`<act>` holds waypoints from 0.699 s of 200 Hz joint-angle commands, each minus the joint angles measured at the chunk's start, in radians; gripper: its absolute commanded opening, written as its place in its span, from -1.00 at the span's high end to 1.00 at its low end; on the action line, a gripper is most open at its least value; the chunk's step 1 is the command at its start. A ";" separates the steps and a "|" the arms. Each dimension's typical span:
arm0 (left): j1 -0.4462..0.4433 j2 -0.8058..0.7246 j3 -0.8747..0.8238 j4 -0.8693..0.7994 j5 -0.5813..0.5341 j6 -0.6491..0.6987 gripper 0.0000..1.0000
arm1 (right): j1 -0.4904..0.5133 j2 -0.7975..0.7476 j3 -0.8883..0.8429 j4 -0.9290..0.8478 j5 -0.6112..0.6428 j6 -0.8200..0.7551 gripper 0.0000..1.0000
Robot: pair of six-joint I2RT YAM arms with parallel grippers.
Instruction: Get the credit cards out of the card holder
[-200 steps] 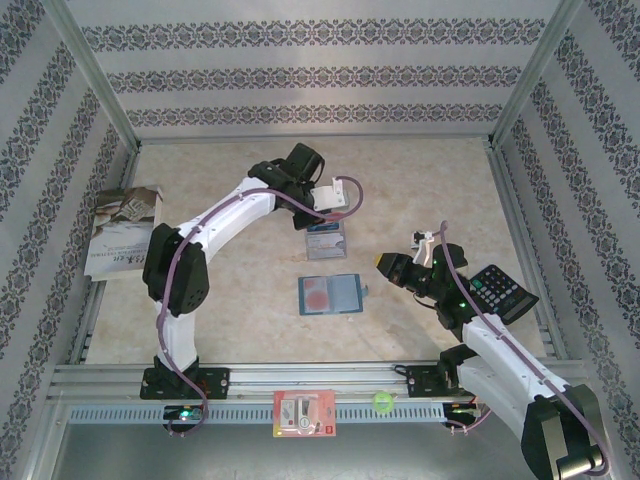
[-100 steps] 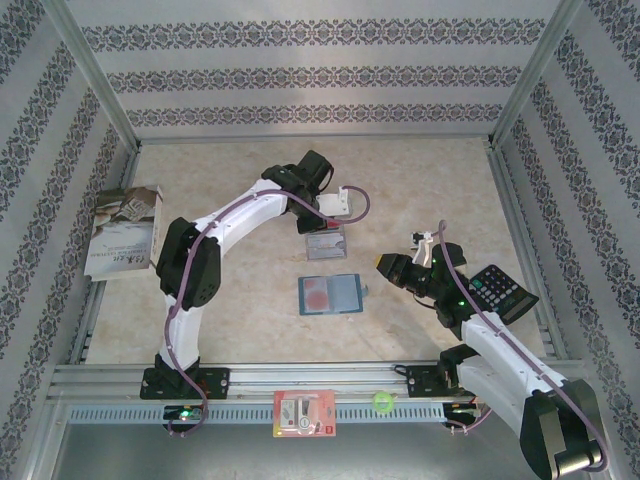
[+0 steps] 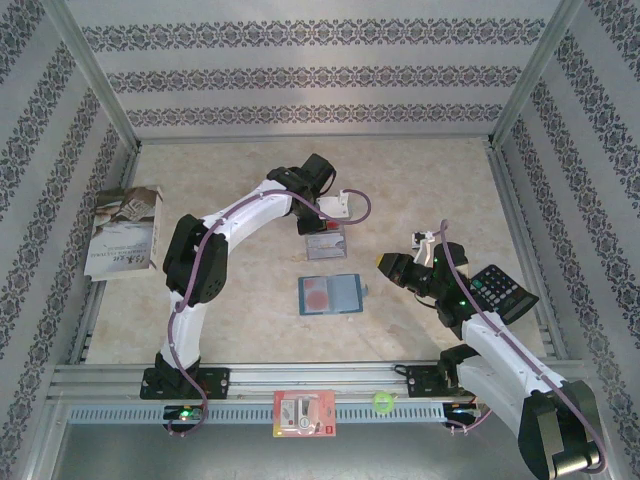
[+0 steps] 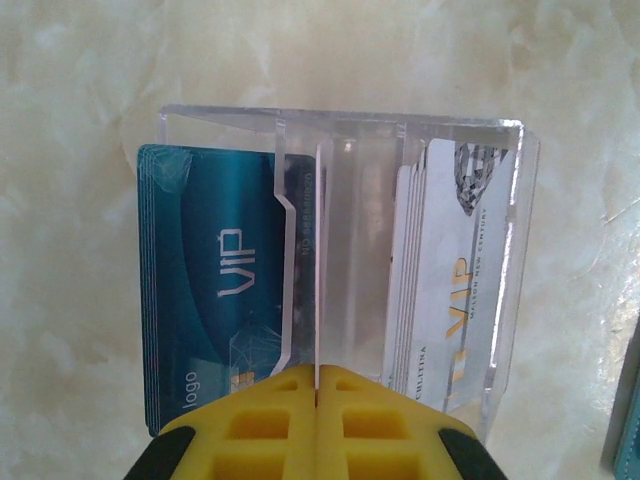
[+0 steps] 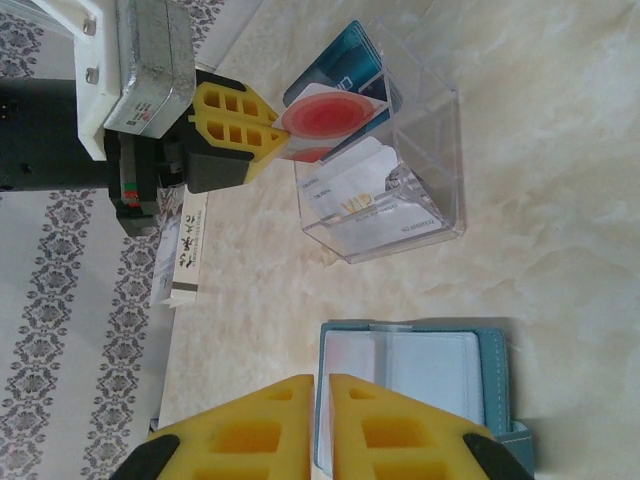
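The teal card holder (image 3: 330, 295) lies open on the table, a red-marked card showing in its left pocket (image 3: 316, 296). My left gripper (image 4: 318, 368) is shut on a red-and-white credit card (image 5: 330, 120), seen edge-on (image 4: 318, 250) in the left wrist view. It holds the card upright over a clear plastic box (image 3: 325, 243) with blue cards (image 4: 215, 290) on one side and white cards (image 4: 450, 280) on the other. My right gripper (image 5: 322, 395) hovers at the card holder's (image 5: 420, 380) edge, jaws almost together, nothing between them.
A black calculator (image 3: 497, 290) lies by the right arm. A pale book (image 3: 122, 232) rests against the left frame. A red-and-white packet (image 3: 303, 413) and a green ring (image 3: 380, 402) sit on the front rail. Metal frame posts ring the table.
The left arm has swung a little right and brought the held card down over the clear box. The right arm has not moved.
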 commanded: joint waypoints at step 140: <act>0.018 -0.327 -0.152 0.491 -0.176 -0.469 -0.13 | 0.110 0.049 0.015 -0.025 0.038 -0.097 0.39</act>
